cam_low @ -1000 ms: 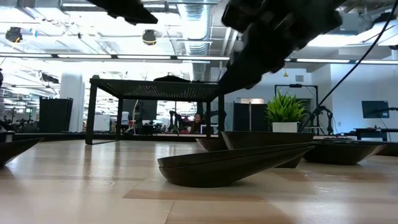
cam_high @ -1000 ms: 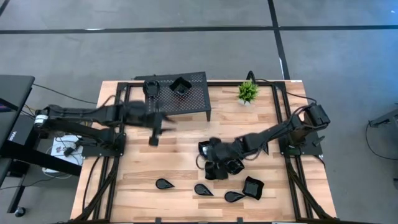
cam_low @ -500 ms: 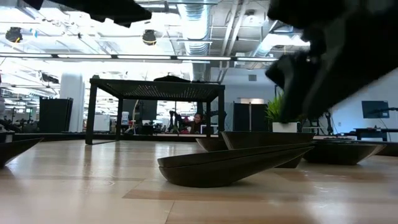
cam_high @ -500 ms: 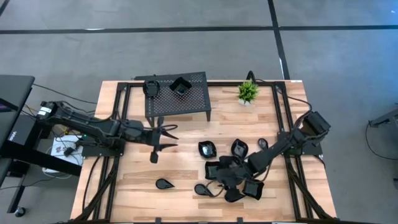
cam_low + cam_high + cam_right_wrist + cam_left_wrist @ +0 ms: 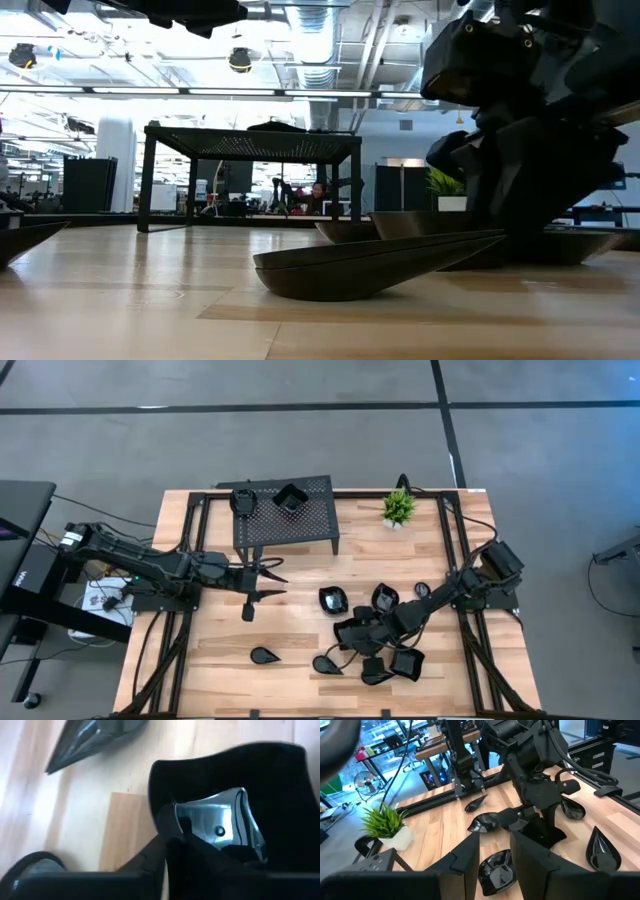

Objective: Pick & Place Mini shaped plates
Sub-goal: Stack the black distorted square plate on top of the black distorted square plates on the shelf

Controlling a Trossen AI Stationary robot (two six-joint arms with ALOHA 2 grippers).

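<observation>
High view: the right tool (image 5: 352,637) is down among the cluster of mini shaped plates (image 5: 330,599) in the lower centre-right of the frame, most likely because that is where the loose dishes are left to collect. Teardrop plates lie along the lower edge, one (image 5: 265,655) well apart to the left. Two dishes (image 5: 290,498) already sit on the perforated stand (image 5: 300,525) in the upper centre, which looks like the drop-off spot. The left tool (image 5: 265,579) hovers left of centre, just below the stand, fingers spread and empty, apparently waiting clear of the work. A small plant (image 5: 398,508) stands at the upper right of the desk (image 5: 220,640).

Low view: a teardrop plate (image 5: 375,262) fills the centre; the right arm comes down at the right of the frame, low over the dishes behind it.

Left wrist view: the left tool's two fingers (image 5: 470,857) stand apart with nothing between them, facing the right arm and the plates around it.

Right wrist view: the right tool is narrowed onto the rim of a square plate (image 5: 260,785), one finger (image 5: 165,820) at its edge, pinching the wall since the dish lies too flat to grip otherwise. Whether the grip is firm I cannot tell.
</observation>
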